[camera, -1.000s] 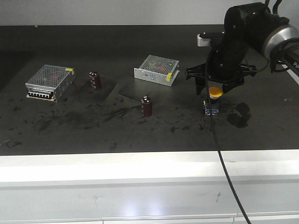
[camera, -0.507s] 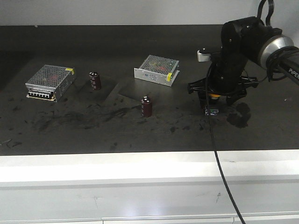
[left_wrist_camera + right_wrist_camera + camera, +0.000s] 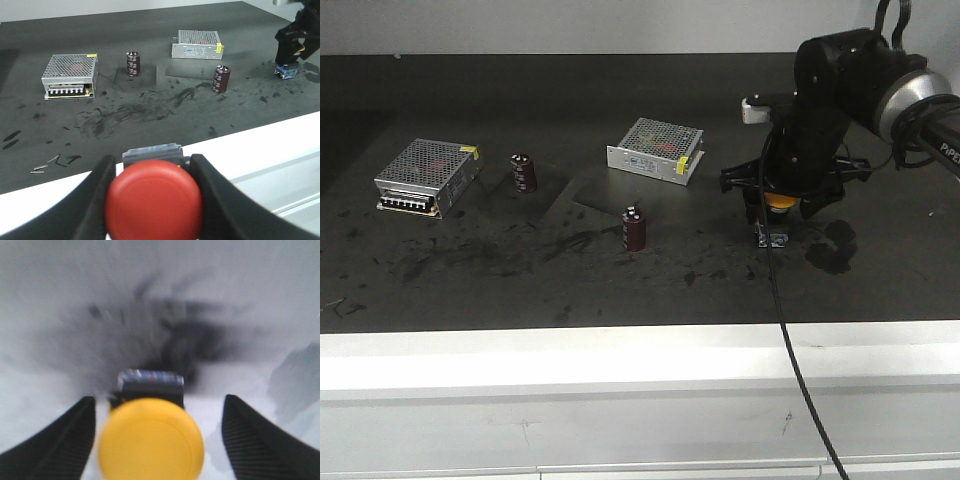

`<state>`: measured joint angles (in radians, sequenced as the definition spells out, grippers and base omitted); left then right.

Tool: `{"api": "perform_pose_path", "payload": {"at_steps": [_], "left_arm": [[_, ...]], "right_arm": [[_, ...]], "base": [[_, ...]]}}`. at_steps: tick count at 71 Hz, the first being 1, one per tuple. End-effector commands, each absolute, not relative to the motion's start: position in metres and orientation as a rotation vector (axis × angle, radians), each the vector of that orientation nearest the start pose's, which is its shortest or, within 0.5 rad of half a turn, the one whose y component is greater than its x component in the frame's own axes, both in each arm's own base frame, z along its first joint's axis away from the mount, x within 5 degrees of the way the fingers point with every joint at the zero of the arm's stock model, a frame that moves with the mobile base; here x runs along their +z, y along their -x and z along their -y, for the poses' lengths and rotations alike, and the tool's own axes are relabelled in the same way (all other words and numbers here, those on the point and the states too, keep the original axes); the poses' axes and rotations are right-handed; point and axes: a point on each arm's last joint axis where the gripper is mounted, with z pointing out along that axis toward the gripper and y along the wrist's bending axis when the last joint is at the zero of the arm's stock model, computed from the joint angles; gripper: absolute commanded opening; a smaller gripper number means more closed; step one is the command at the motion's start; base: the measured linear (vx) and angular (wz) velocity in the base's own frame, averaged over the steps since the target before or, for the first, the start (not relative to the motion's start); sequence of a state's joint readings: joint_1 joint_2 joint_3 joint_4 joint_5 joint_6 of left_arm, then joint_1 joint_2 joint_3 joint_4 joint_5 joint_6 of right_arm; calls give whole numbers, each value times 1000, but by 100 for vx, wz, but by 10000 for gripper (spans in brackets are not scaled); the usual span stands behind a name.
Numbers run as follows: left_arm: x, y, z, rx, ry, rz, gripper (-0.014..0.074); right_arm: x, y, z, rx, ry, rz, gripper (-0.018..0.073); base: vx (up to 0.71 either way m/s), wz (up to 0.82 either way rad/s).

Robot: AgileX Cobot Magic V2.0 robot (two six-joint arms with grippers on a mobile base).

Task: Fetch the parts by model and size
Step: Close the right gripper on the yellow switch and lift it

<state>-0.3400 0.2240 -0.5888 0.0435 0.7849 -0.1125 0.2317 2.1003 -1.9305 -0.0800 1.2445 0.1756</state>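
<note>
Currently, the right gripper (image 3: pixel 159 437) is spread, its fingers flanking but clear of the yellow-capped switch (image 3: pixel 151 447), which stands on the dark tabletop (image 3: pixel 570 290) right of a perforated-metal box (image 3: pixel 655 148). The left gripper (image 3: pixel 152 180) pinches the red-capped switch (image 3: pixel 154 202) by its cap.

On the table (image 3: pixel 470 285) we found one metal box (image 3: pixel 428 176) at the far left, with a capacitor (image 3: pixel 524 172) just to its right. The second box (image 3: pixel 655 148) lay farther back, near the middle, and the other capacitor (image 3: pixel 634 227) stood in front of it. At the right, one switch (image 3: pixel 775 232) stood between the parted fingers of the right gripper (image 3: pixel 782 205). The other switch (image 3: pixel 153 200) sat clamped in the left gripper (image 3: pixel 150 167), by the table's front edge.
</note>
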Motion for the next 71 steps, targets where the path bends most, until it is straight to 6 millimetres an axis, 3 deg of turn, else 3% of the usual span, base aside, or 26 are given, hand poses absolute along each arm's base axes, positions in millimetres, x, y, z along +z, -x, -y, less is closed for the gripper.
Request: {"api": "perform_pose_path", "payload": {"at_steps": [1,16,38,52,71], "left_arm": [[336,-36,10,-282,-214,-1812,-6],[336,-36,10,-282,-214,-1812,-6],[336,-36,10,-282,-214,-1812,-6],[336,-36,10,-282,-214,-1812,-6],[336,-36,10,-282,-214,-1812,-6]], "right_arm": [[302,-433,-94,-11,92,-2783,438],[305,-431,-94,-10,93,-2804,321],[317,-425,-93,-6,141,-2776,-17],[343,-415,-86,-64,143,-2701,-10],[407,-377,-79,-4,181,-2500,-6]], "base": [[0,0],[0,0],[0,0],[0,0],[0,0]]}}
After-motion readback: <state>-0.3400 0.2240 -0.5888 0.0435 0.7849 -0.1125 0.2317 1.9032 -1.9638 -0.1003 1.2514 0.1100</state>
